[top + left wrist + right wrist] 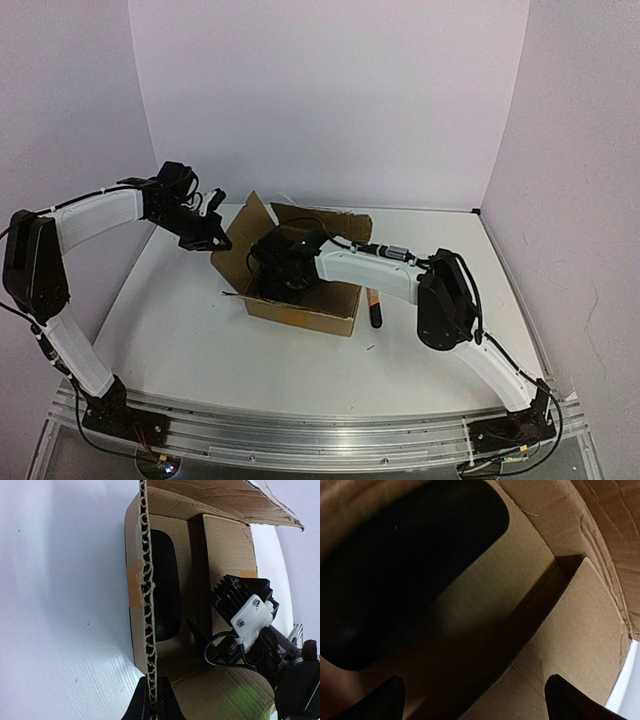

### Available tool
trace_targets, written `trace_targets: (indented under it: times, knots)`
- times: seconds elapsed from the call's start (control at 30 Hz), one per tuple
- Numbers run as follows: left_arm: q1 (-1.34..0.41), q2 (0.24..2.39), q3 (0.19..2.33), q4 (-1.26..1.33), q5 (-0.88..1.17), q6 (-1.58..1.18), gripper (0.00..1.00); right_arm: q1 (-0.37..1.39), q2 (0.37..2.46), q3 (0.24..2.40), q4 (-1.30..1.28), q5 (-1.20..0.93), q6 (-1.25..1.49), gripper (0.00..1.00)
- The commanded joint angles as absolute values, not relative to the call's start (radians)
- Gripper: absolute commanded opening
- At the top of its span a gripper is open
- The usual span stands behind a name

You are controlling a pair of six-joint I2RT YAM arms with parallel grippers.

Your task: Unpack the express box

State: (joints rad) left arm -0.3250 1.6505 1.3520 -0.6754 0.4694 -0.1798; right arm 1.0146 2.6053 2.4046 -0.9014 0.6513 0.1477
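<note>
**Item:** express box [305, 318], brown corrugated carton, top open, standing on the white table [190, 340] between the two arms.

**Position:** one side flap [147, 605] ran straight ahead from between the left gripper's [152, 702] fingers [136, 709], which were pinched narrowly on its raw corrugated edge. The box floor lay ahead of the right gripper [475, 700], which was lowered inside the carton.

**Contents:** one black oval object [405, 565], flat on the floor, ahead of the right fingertips [382, 700] and more toward the left one, apart from both. Those fingertips stood wide apart and held nothing.

**Adjacent:** utility knife [375, 308], on the table just beside the carton's right wall, outside it.

**Hazards (judged):**
- The oval looked smooth, rounded and low, so closing fingers could skid over it or shove it against a wall instead of gripping it.
- Fingertips driven too deep could dig into the cardboard floor.
- The left pinch sat on a thin edge. A slip there would let the flap drop onto the right wrist, and a hard pull could tear the flap or drag the light carton.

**Edges and room:**
- Cardboard walls stood close around the right wrist, with a raised inner fold to the right of its fingers.
- The open top was the only way out.
- Bare table lay beyond the left fingers.
- The knife crowded the right side.
</note>
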Motion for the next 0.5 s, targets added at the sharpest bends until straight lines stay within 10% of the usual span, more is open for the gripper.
trace_targets:
  times: [0.0,0.47]
  knots:
    - [-0.308,1.604,1.35,-0.62,0.451,-0.188,0.0,1.032,2.62,2.398,-0.988,0.784,0.05,0.98]
    - [-0.292,1.569,1.313,-0.627,0.346,-0.214,0.0,1.043,2.499,2.384,-1.015,1.102,-0.148,0.95]
